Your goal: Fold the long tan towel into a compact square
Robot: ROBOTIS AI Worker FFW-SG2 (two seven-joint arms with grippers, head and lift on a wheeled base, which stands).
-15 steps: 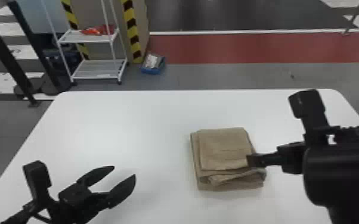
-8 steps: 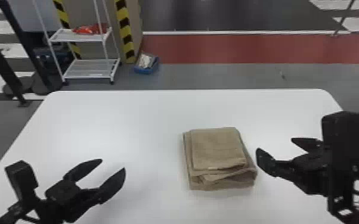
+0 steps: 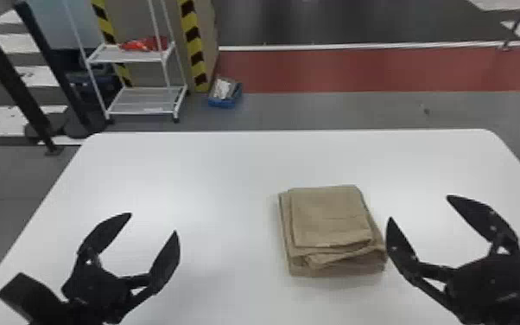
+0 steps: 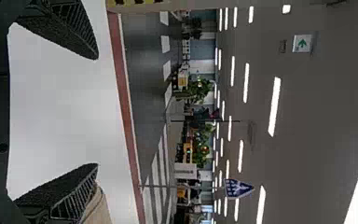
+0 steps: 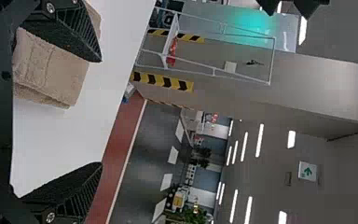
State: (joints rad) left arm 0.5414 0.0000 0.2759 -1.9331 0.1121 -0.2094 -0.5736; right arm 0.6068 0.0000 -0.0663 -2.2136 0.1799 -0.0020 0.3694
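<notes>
Tan and folded into a squarish stack, the towel (image 3: 330, 216) lies right of centre on the white bench (image 3: 211, 173), between the left claw (image 3: 153, 223) and, just beside it, the right claw (image 3: 419, 207), both spread wide and empty, while a sign (image 5: 307, 171) beyond bears a green arrow.

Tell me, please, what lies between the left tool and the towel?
Between the left tool and the towel there is a bare stretch of the white table. The head view shows this.
</notes>
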